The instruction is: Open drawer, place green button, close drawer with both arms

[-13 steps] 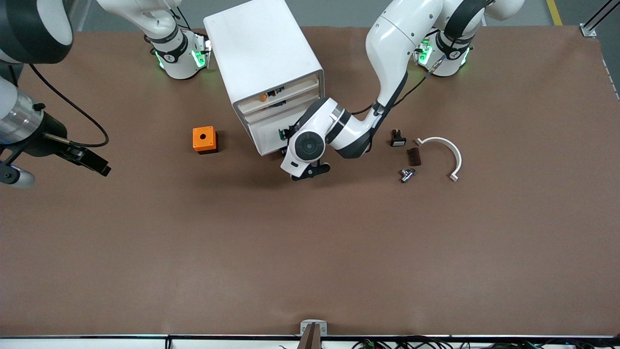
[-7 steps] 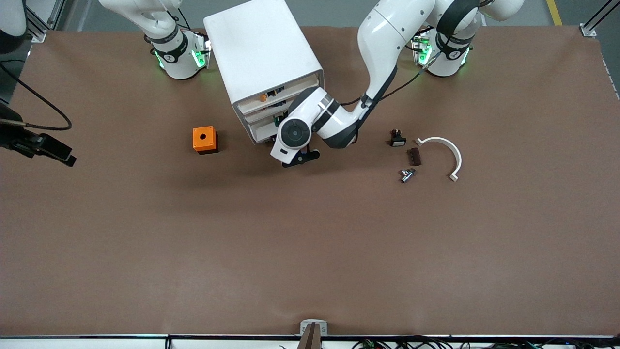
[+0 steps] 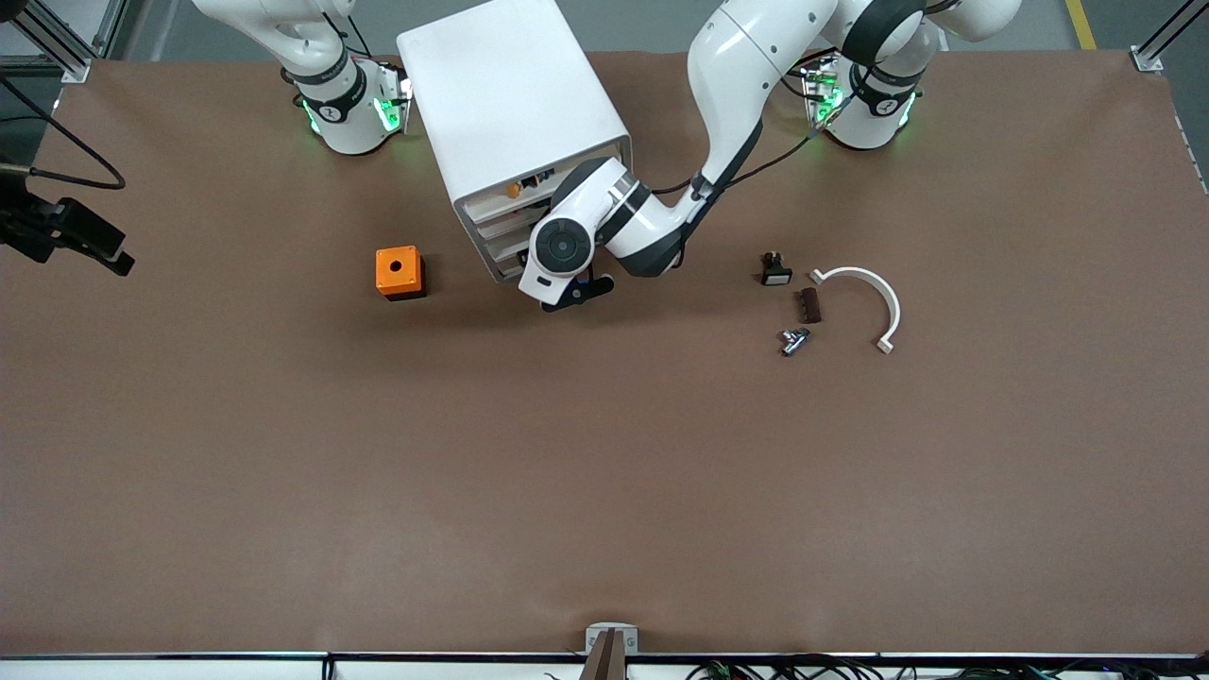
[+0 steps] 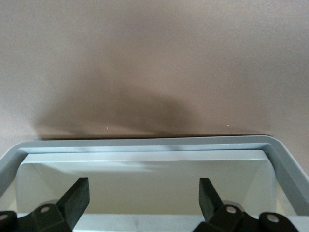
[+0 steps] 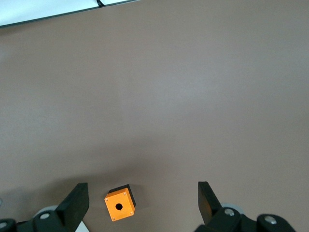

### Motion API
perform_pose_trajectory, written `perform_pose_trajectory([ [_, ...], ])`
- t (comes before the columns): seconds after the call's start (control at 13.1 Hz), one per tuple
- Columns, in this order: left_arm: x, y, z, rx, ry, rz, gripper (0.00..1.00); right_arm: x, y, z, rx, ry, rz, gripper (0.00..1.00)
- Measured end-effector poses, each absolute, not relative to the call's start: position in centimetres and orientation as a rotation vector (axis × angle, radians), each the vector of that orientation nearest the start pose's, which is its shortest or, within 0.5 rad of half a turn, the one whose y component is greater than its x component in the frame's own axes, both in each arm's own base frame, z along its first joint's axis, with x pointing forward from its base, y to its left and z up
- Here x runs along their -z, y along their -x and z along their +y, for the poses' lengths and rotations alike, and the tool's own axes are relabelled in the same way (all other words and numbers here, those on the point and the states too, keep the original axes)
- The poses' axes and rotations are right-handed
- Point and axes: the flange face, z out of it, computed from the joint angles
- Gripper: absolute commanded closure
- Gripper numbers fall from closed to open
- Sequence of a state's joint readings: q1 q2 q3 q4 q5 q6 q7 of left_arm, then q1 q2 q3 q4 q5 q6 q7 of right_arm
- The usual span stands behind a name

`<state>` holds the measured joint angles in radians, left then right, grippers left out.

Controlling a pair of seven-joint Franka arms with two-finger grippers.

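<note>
Two white arms work at a brown table (image 3: 604,472). Left arm (image 3: 727,85): it reaches from its base to the front of the white cabinet (image 3: 510,104), its wrist covering the lower trays. Left gripper (image 4: 144,200): fingers spread wide and holding nothing, set over the drawer (image 4: 145,145), whose grey rim and pale floor fill the lower part of the left wrist view; the part of the floor in view is bare. Button: not visible in any view, so its place cannot be told. Right arm (image 3: 302,38): it waits, raised. Right gripper (image 5: 143,203): released and empty, high over the right arm's end of the table, with the orange cube (image 3: 400,272) in its wrist view. The cube, with a round hole in its top, stands on the table beside the cabinet, toward the right arm's end. Toward the left arm's end lie a black switch (image 3: 775,269) with a white cap, a dark brown block (image 3: 808,305), a small metal part (image 3: 793,341) and a curved white piece (image 3: 889,294). No brand, label or writing is legible on any item.
</note>
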<state>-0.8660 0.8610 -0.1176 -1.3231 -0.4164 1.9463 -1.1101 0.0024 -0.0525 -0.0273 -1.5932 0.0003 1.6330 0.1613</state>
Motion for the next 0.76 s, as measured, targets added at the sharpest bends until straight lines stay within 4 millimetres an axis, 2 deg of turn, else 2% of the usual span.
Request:
perform_pose_trajectory([
  [0.08, -21.0, -39.7, -60.2, -0.797, 3.014, -0.589, 0.00, -64.9, -54.4, -1.4, 0.144, 3.117, 0.291, 0.00],
  [0.15, -21.7, -41.3, -59.4, -0.775, 3.019, -0.647, 0.00, -64.8, -54.4, -1.4, 0.143, 3.117, 0.290, 0.00],
  [0.23, -22.9, -44.1, -57.7, -0.743, 3.033, -0.712, 0.00, -64.8, -54.4, -1.3, 0.143, 3.117, 0.289, 0.00],
  [0.3, -24.3, -47.6, -55.2, -0.690, 3.047, -0.782, 0.00, -64.8, -54.4, -1.3, 0.146, 3.117, 0.287, 0.00],
  [0.46, -28.2, -55.0, -48.3, -0.497, 3.080, -0.853, 0.00, -64.8, -54.4, -1.1, 0.152, 3.117, 0.282, 0.00],
  [0.53, -30.4, -57.9, -44.8, -0.369, 3.089, -0.843, 0.00, -64.8, -54.4, -1.0, 0.152, 3.117, 0.281, 0.00],
  [0.61, -32.3, -60.0, -41.9, -0.241, 3.082, -0.811, 0.00, -64.8, -54.4, -1.0, 0.152, 3.117, 0.281, 0.00],
  [0.76, -36.0, -62.6, -37.7, -0.023, 3.045, -0.774, 0.00, -64.8, -54.5, -1.0, 0.158, 3.116, 0.281, 0.00],
])
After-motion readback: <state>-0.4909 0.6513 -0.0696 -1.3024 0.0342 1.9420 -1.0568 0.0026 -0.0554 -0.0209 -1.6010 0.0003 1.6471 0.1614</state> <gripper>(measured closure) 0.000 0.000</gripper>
